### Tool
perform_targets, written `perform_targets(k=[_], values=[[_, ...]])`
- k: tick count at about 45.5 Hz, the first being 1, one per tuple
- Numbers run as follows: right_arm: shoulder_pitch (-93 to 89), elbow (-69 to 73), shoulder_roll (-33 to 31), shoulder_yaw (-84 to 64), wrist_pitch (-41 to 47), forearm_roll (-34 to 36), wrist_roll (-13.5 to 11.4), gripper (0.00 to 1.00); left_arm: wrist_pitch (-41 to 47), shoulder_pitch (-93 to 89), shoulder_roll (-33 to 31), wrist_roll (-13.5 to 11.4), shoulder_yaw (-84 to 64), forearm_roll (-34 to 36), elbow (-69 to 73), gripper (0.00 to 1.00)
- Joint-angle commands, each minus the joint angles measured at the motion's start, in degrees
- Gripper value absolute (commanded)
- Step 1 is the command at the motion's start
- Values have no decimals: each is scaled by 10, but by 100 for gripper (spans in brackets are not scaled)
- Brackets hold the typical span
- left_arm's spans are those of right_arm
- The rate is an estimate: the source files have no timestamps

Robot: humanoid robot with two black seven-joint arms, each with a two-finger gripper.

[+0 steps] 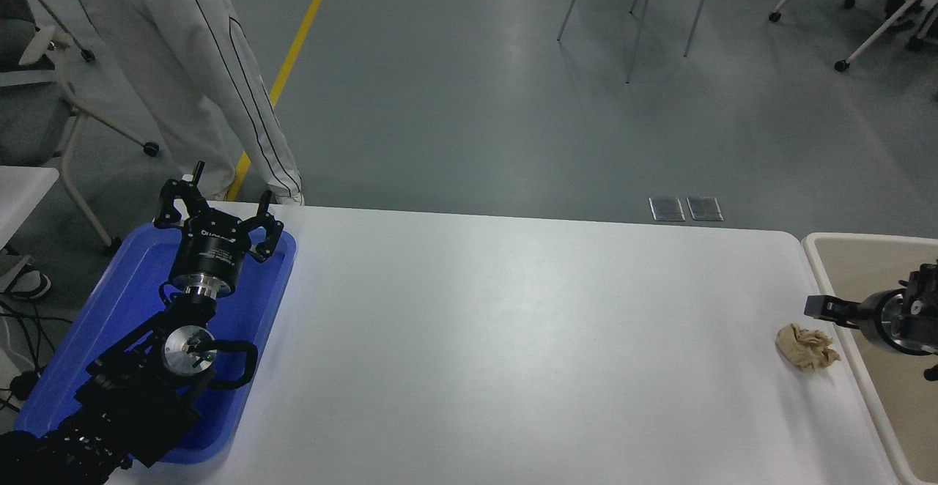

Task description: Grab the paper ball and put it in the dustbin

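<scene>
wrinkly paper ball (807, 347) on smooth white table (513, 338); glossy blue plastic tray (110, 324)

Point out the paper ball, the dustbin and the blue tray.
paper ball (806, 346), head view, middle of the crumpled wad.
dustbin (815, 252), head view, pale rim at its far left corner.
blue tray (110, 324), head view, bare floor left of the parked arm.

You have one view only, from the head camera set high on the robot's side, facing forward and down across the white table (513, 338). It stands far enough back to take in most of the tabletop, the left arm entering at lower left, the right at the right edge, and the grey floor beyond
</scene>
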Motion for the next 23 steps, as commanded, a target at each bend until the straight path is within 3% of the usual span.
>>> perform_targets(k=[1, 23], values=[[-61, -67, 41, 28, -13, 5, 0, 97, 0, 0, 0, 0, -1, 0, 0, 100], [-75, -75, 57, 30, -25, 5, 0, 92, 0, 0, 0, 0, 0, 0, 0, 100]])
